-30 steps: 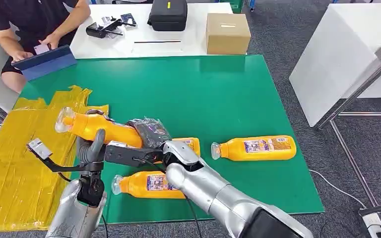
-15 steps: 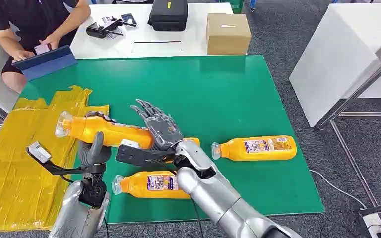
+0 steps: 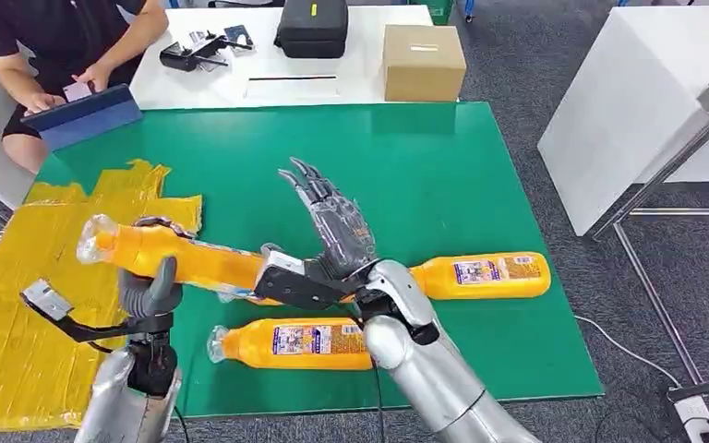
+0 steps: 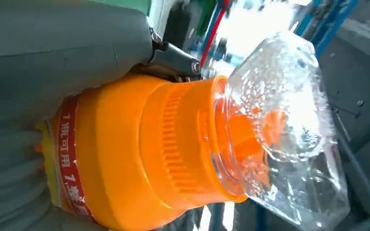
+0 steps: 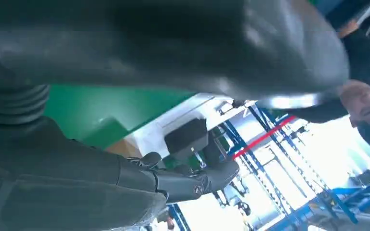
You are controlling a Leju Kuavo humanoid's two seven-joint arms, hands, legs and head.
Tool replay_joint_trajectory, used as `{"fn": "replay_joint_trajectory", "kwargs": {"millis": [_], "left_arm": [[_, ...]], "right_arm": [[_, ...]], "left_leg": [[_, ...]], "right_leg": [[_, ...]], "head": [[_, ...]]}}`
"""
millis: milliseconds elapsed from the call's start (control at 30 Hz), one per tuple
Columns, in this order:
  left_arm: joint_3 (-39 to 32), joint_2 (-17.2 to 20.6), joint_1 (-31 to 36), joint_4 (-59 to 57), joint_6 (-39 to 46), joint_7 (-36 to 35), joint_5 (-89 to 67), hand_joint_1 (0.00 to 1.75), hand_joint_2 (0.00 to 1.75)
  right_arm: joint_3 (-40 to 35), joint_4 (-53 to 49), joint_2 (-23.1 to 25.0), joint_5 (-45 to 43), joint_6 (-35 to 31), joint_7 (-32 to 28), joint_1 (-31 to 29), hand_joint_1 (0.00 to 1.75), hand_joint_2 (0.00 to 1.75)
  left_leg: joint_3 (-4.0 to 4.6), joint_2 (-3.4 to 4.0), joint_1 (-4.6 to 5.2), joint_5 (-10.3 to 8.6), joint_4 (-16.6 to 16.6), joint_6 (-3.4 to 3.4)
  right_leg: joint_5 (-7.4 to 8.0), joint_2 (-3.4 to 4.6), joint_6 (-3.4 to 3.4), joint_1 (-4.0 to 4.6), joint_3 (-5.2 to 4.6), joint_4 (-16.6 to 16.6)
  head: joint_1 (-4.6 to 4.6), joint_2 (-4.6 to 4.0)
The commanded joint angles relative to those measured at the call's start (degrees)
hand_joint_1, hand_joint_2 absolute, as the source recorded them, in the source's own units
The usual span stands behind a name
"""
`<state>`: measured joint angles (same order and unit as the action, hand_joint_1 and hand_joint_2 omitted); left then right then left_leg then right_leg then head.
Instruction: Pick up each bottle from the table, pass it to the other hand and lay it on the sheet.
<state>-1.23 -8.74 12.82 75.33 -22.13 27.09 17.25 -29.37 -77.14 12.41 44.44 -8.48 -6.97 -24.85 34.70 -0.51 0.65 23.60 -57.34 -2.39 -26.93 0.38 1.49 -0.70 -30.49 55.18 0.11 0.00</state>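
From the head view, the left robot hand (image 3: 152, 277) grips an orange bottle (image 3: 180, 256) near its neck and holds it lying almost level above the left part of the green table (image 3: 406, 166), its clear cap (image 3: 95, 238) pointing over the yellow sheet (image 3: 28, 277) that covers the table's left end. The right robot hand (image 3: 337, 226) stands just beside the bottle's base with its dark fingers (image 3: 309, 183) spread upward and apart, holding nothing. A second bottle (image 3: 291, 343) lies flat on the table near the front edge, and a third bottle (image 3: 485, 275) lies flat to the right, partly behind the right wrist. Beyond the green surface a white table (image 3: 240, 69) carries a cardboard box (image 3: 423, 61) and a black case (image 3: 312, 27), and a person (image 3: 65, 37) sits at the far left with a blue tablet (image 3: 83, 115). The left wrist view brings the held bottle close: its ribbed orange collar (image 4: 173, 144) and clear, droplet-covered cap, with the grey thumb (image 4: 62, 53) pressed along the bottle's side and a red label strip (image 4: 70, 159) with white print. The right wrist view shows the hand's grey thumb, blurred, a dark fingertip (image 5: 207, 180), a strip of green table and the person's head beyond.
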Motion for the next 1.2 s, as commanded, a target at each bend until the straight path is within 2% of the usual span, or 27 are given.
{"fn": "replay_joint_trajectory", "kwargs": {"millis": [33, 100, 233, 300, 333, 467, 567, 667, 700, 767, 967, 1000, 1100, 1200], "left_arm": [[-11.31, 5.97, -4.94, 24.74, 16.82, 3.85, -27.40, 1.75, 1.75], [-12.04, 5.86, -6.88, 28.70, 20.88, 4.78, -32.57, 1.75, 1.75], [-11.51, 5.49, -7.32, 29.03, 21.24, 4.82, -33.03, 1.75, 1.75], [-10.51, 6.04, -8.13, 29.35, 26.67, 6.06, -38.77, 1.75, 1.75], [-9.75, 6.17, -9.56, 30.82, 32.08, 5.76, -45.66, 1.75, 1.75], [-4.55, 5.55, -13.03, 31.63, 41.81, -0.43, -67.60, 1.75, 1.75], [-2.57, 5.98, -13.20, 29.67, 44.13, -2.90, -72.89, 1.75, 1.75], [0.91, 7.43, -10.82, 19.70, 43.39, -9.18, -82.07, 1.75, 1.75], [1.65, 8.66, -8.93, 13.16, 42.94, -10.18, -81.80, 1.75, 1.75], [2.07, 9.75, -6.51, 4.55, 47.15, -9.57, -81.54, 1.75, 1.75], [2.08, 10.16, -7.08, 5.83, 45.55, -10.36, -80.96, 1.75, 1.75], [2.17, 10.87, -5.97, 2.45, 44.45, -11.18, -81.57, 1.75, 1.75], [2.18, 11.12, -0.09, -11.74, 49.06, -10.12, -82.98, 1.75, 1.75], [2.82, 10.56, 6.74, -24.33, 52.07, -9.73, -84.80, 1.75, 1.75]], "right_arm": [[3.50, -13.08, -6.45, 2.35, 2.53, -1.63, 7.38, 0.00, 0.00], [4.91, -14.30, -6.65, 3.61, 3.46, -2.48, 8.94, 0.00, 0.00], [5.11, -14.09, -6.47, 3.79, 3.55, -2.67, 9.05, 0.00, 0.00], [5.79, -13.74, -6.15, 5.32, 3.94, -3.01, 9.26, 0.00, 0.00], [6.69, -13.92, -6.09, 6.18, 4.28, -3.40, 9.86, 0.00, 0.00], [9.61, -15.15, -5.63, 8.31, 5.47, -5.00, 11.34, 0.00, 0.00], [10.35, -15.58, -5.15, 8.94, 6.03, -5.40, 11.47, 0.00, 0.00], [10.89, -17.48, -4.76, 10.88, 6.23, -5.71, 11.16, 0.00, 0.00], [10.84, -19.39, -5.10, 12.20, 6.00, -5.57, 11.06, 0.00, 0.00], [11.11, -23.11, -5.40, 13.94, 6.20, -4.67, 12.04, 0.00, 0.00], [11.14, -23.22, -5.41, 15.39, 4.94, -4.84, 12.29, 0.00, 0.00], [11.42, -25.77, -5.45, 16.76, 2.76, -4.80, 13.23, 0.00, 0.00], [12.71, -33.69, -6.18, 18.05, 1.66, -3.72, 16.15, 0.00, 0.00], [14.11, -36.77, -6.84, 18.80, 2.24, -2.55, 18.20, 0.00, 0.00]], "left_leg": [[-0.11, 0.16, -0.14, 0.15, -0.10, 0.22], [-0.03, 0.11, -0.12, 0.10, -0.06, 0.16], [-0.06, -0.02, -0.06, 0.07, -0.04, 0.13], [0.05, -0.14, -0.05, 0.02, -0.02, 0.13], [-0.05, -0.08, -0.07, 0.06, -0.05, 0.21], [-0.07, 0.00, -0.07, 0.08, -0.01, 0.21], [-0.05, -0.17, 0.03, 0.02, 0.01, 0.12], [-0.08, -0.16, 0.04, 0.02, 0.02, 0.16], [-0.16, -0.21, 0.04, 0.01, 0.05, 0.20], [-0.18, -0.38, 0.10, -0.10, 0.15, 0.20], [-0.18, -0.08, 0.02, 0.01, 0.05, 0.19], [-0.14, -0.04, 0.01, 0.00, 0.05, 0.15], [-0.17, -0.23, 0.04, -0.04, 0.09, 0.16], [-0.19, -0.59, 0.01, -0.09, 0.10, 0.20]], "right_leg": [[-0.07, 0.09, -0.10, 0.13, 0.14, -0.02], [-0.03, 0.06, -0.07, 0.12, 0.07, -0.04], [-0.07, -0.05, -0.07, 0.05, 0.07, -0.04], [-0.03, -0.10, -0.06, 0.04, -0.04, -0.04], [-0.04, -0.07, -0.09, 0.05, 0.06, -0.03], [-0.03, -0.04, -0.09, 0.07, 0.09, -0.08], [-0.04, -0.18, -0.05, -0.01, 0.03, -0.07], [-0.04, -0.16, -0.07, -0.02, 0.06, -0.07], [-0.05, -0.23, -0.09, -0.02, 0.16, -0.10], [-0.03, -0.40, -0.10, -0.09, 0.17, -0.12], [-0.01, -0.14, -0.10, -0.21, 0.02, -0.10], [-0.01, -0.14, -0.08, -0.21, -0.02, -0.10], [-0.04, -0.32, -0.08, -0.24, 0.05, -0.10], [-0.07, -0.63, -0.11, -0.22, 0.14, -0.15]], "head": [[-0.02, 0.00], [0.00, 0.00], [0.00, 0.00], [0.00, 0.00], [-0.02, 0.00], [-0.02, 0.00], [0.00, 0.00], [-0.04, 0.00], [0.00, 0.00], [0.00, 0.00], [0.00, 0.00], [-0.02, 0.00], [-0.02, 0.00], [-0.02, 0.00]]}}
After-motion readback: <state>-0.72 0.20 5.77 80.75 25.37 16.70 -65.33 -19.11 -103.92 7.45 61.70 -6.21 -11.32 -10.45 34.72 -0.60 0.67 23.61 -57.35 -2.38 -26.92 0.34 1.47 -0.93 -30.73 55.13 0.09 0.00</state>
